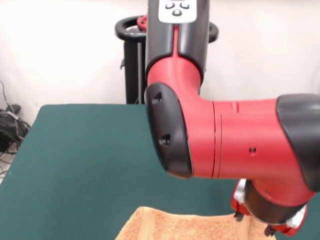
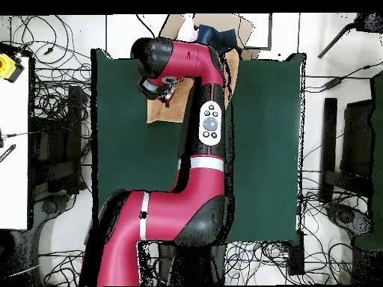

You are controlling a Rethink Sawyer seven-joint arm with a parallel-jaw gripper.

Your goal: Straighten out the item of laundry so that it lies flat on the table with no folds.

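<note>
The light orange-tan towel (image 1: pixel 175 226) lies on the dark green table (image 1: pixel 75 160) at the picture's bottom edge, and only its far part shows. In the overhead view the towel (image 2: pixel 158 113) lies near the table's (image 2: pixel 269 134) far end, left of the arm, partly hidden beneath it. My gripper (image 1: pixel 254 223) hangs from the red and black wrist just above the towel's right part. Overhead, the gripper (image 2: pixel 166 94) is over the towel's left part. I cannot tell whether it touches the cloth.
The thick red arm (image 1: pixel 225 140) fills the middle right of the front view and hides the table behind it. The black pedestal (image 1: pixel 134 55) stands at the far side. Cables (image 1: pixel 10 125) lie off the table's left edge. Brown cardboard with pink and blue items (image 2: pixel 206 34) sits beyond the table's far end.
</note>
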